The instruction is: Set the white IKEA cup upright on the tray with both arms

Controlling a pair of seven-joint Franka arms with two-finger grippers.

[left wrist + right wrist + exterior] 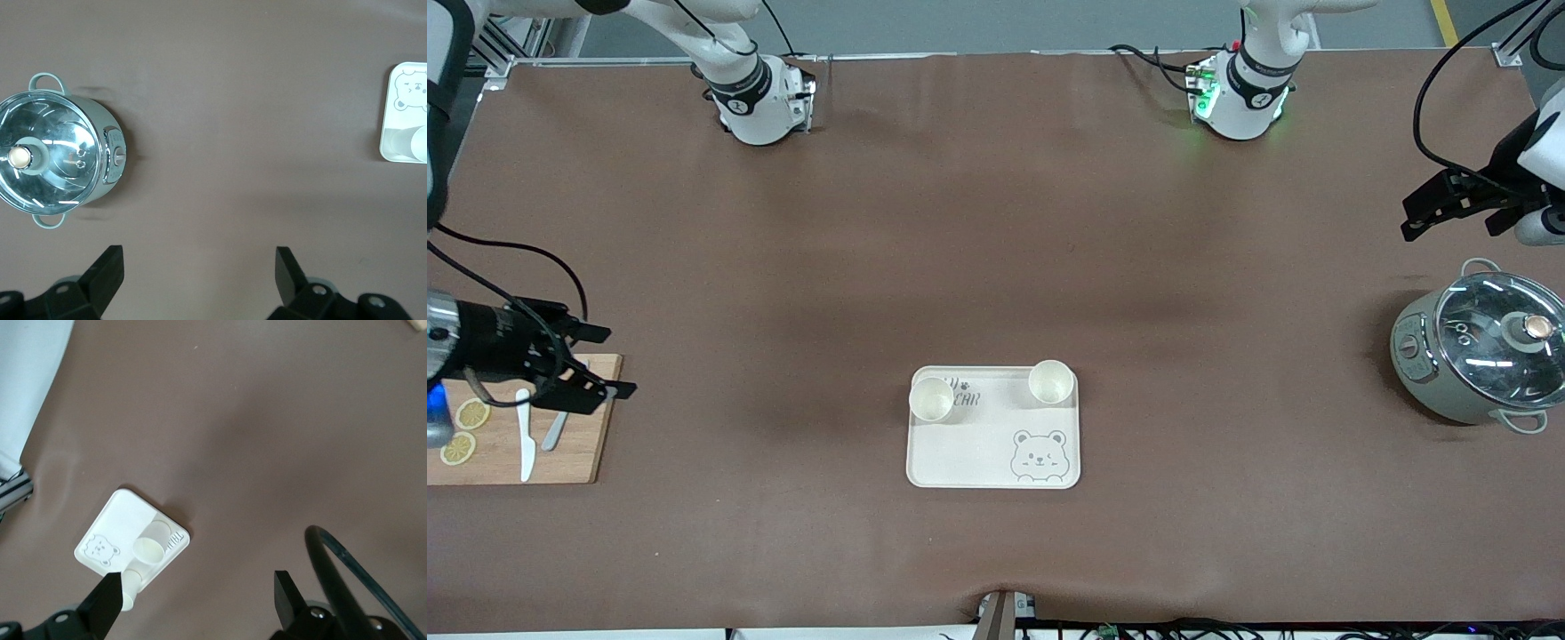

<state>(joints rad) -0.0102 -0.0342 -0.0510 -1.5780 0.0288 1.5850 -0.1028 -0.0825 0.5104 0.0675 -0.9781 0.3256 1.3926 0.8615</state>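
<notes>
The cream tray (978, 453) with its grey bear drawing lies mid-table, toward the front camera. Two white cups stand upright on its edge nearest the robots' bases, one (932, 399) toward the right arm's end, the other (1050, 382) toward the left arm's end. My right gripper (609, 362) hangs open and holds nothing over the corner of the cutting board. Its wrist view shows the tray (123, 520) and both cups (150, 547) (131, 592). My left gripper (1407, 218) hangs open and holds nothing over bare table near the pot. Its wrist view catches the tray's rim (385, 127) and one cup (417, 141).
A wooden cutting board (574, 453) with lemon slices (471, 413) and a white knife (525, 436) lies at the right arm's end. A grey-green pot with a glass lid (1485, 356) (57, 157) stands at the left arm's end. A black cable (333, 567) loops beside the right gripper.
</notes>
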